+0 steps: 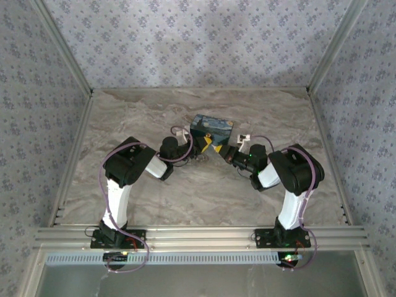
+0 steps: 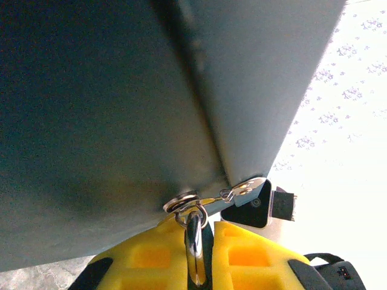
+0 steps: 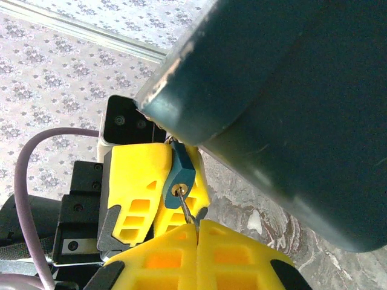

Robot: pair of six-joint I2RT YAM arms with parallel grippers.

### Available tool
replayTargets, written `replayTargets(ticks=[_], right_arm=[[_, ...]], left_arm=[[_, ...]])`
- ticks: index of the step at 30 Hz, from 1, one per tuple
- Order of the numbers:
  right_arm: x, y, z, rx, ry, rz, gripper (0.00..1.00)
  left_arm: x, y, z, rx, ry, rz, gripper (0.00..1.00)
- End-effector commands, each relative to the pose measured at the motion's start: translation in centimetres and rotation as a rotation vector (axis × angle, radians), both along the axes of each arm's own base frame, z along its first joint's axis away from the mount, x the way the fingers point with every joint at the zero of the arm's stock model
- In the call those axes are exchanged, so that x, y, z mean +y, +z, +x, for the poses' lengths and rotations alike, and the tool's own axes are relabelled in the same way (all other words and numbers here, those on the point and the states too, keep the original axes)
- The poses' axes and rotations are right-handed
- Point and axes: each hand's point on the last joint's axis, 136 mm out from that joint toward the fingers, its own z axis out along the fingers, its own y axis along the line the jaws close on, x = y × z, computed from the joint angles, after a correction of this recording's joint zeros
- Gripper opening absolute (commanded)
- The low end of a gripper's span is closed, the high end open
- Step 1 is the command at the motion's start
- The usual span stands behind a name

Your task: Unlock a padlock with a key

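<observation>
The padlock [image 3: 179, 175] is a small teal block with a brass keyhole, hanging at the front of the blue box [image 3: 290, 103]. My left gripper [image 3: 172, 158] is shut on the padlock's body between its yellow fingers. In the left wrist view the silver shackle [image 2: 193, 248] runs up between the fingers of the left gripper [image 2: 202, 232] to a ring on the box [image 2: 121, 90]. My right gripper [image 3: 196, 232] is shut on the key [image 3: 187, 208], whose blade tip sits in the keyhole. From above, the left gripper [image 1: 201, 145] and right gripper [image 1: 218, 150] meet at the front of the box [image 1: 211, 127].
A small flat metal clasp plate is fixed to the box beside the shackle. The box stands mid-table on the marble top [image 1: 204, 192], with patterned walls [image 1: 198, 43] around. Both arms reach inward, elbows out to the sides.
</observation>
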Motion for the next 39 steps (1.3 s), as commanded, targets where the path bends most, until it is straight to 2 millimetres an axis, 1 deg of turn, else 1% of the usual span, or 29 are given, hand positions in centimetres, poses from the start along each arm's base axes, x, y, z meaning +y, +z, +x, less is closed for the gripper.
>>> replayTargets(ticks=[1, 4, 6, 8, 19, 23, 26, 30, 34, 37, 39], right_arm=[[0.2, 1.4, 1.1, -0.014, -0.003, 0.044, 0.00], [0.2, 1.5, 1.8, 0.055, -0.002, 0.110, 0.00], [0.5, 1.7, 1.9, 0.070, 0.008, 0.129, 0.00], [0.8, 1.9, 1.9, 0.066, 0.024, 0.128, 0.00], [2.3, 1.0, 0.7, 0.043, 0.044, 0.056, 0.00], [2.0, 1.0, 0.7, 0.044, 0.023, 0.067, 0.00], [1.7, 1.2, 1.1, 0.061, 0.010, 0.107, 0.00], [2.3, 1.7, 1.1, 0.089, 0.023, 0.140, 0.00], [3.2, 1.9, 1.3, 0.092, 0.045, 0.146, 0.00], [3.4, 1.5, 1.9, 0.097, 0.047, 0.118, 0.00], [3.3, 2.0, 2.4, 0.098, 0.042, 0.136, 0.00]], left_arm=[[-1.4, 2.5, -1.1, -0.083, -0.072, -0.055, 0.00], [-1.5, 2.8, -1.2, -0.092, -0.080, -0.058, 0.00], [-1.5, 3.0, -1.2, -0.097, -0.081, -0.059, 0.00], [-1.5, 3.1, -1.2, -0.099, -0.079, -0.060, 0.00], [-1.5, 3.4, -1.0, -0.101, -0.069, -0.065, 0.00], [-1.5, 3.4, -1.0, -0.104, -0.067, -0.064, 0.00], [-1.4, 3.4, -1.0, -0.104, -0.067, -0.064, 0.00], [-1.5, 3.5, -1.1, -0.106, -0.066, -0.064, 0.00], [-1.9, 3.5, -1.2, -0.109, -0.082, -0.067, 0.00], [-2.5, 3.9, -1.8, -0.121, -0.110, -0.071, 0.00], [-3.1, 4.1, -2.4, -0.133, -0.139, -0.073, 0.00]])
